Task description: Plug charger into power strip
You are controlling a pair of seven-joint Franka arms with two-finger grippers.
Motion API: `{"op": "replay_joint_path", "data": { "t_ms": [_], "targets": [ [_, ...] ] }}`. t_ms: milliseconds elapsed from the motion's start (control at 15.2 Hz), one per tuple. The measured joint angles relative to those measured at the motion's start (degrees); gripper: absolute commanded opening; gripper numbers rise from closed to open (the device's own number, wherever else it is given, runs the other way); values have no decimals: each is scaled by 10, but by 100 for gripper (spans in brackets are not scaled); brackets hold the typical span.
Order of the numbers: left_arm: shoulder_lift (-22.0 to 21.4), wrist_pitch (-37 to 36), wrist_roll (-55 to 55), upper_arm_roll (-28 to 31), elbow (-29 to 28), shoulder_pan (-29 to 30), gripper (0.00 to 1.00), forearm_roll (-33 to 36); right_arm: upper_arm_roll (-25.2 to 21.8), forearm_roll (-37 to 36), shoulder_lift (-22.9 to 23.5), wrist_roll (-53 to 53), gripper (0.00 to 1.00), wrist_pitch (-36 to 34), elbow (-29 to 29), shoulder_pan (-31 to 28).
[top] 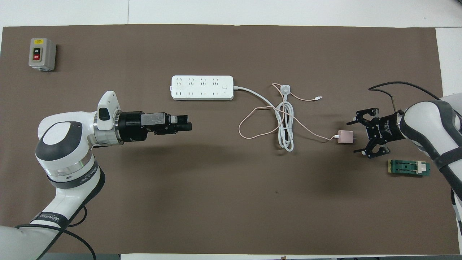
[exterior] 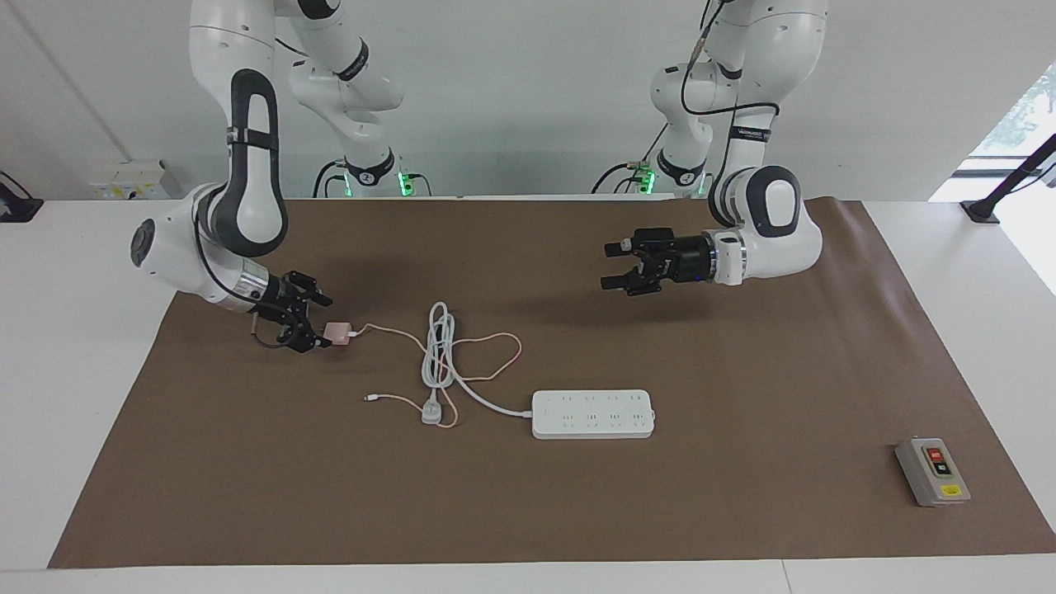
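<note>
The pale-pink charger [exterior: 337,333] lies on the brown mat toward the right arm's end, prongs pointing at my right gripper; it also shows in the overhead view [top: 345,137]. Its thin pink cable [exterior: 495,355] loops toward the power strip. My right gripper [exterior: 320,323] is open and low, its fingertips level with the charger's prong end [top: 357,134] and not closed on it. The white power strip [exterior: 592,413] lies flat mid-table, farther from the robots [top: 202,87]. My left gripper [exterior: 612,266] is open and empty, held in the air over the mat [top: 188,124].
The strip's thick grey-white cord [exterior: 437,346] lies bundled between charger and strip, ending in a grey-white plug [exterior: 431,412]. A grey box with red and black buttons [exterior: 932,471] sits at the left arm's end. A small green part [top: 409,168] lies by the right arm.
</note>
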Motion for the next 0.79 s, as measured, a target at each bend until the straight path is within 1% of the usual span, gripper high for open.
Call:
{"op": "replay_joint_path", "data": {
  "t_ms": [395, 658, 724, 790],
  "targets": [
    [5, 0, 37, 0, -17, -14, 100, -47, 0, 0, 0, -27, 100, 35, -26, 0],
    [22, 0, 63, 0, -17, -29, 100, -69, 0, 0, 0, -34, 99, 42, -33, 0],
    [30, 0, 71, 0, -16, -33, 100, -72, 0, 0, 0, -39, 90, 44, -35, 0],
    [36, 1, 77, 0, -16, -35, 100, -75, 0, 0, 0, -45, 75, 45, -37, 0]
  ]
}}
